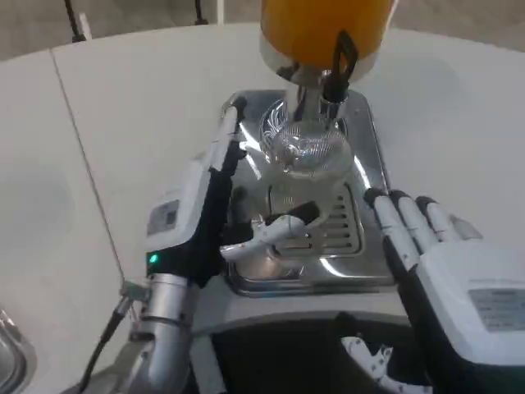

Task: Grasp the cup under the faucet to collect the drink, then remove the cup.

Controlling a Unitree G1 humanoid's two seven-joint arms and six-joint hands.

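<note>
Left hand [225, 176] seemingly beside cup [305, 148], right hand [422, 238] flat

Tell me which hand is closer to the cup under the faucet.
The left hand: its fingers reach along the left side of the clear cup on the drip tray. The right hand sits lower right, apart from the cup.

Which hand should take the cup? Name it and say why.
Probably the left hand: its fingers already reach up beside the clear cup under the faucet. The right hand lies at the lower right, beside the drip tray.
</note>
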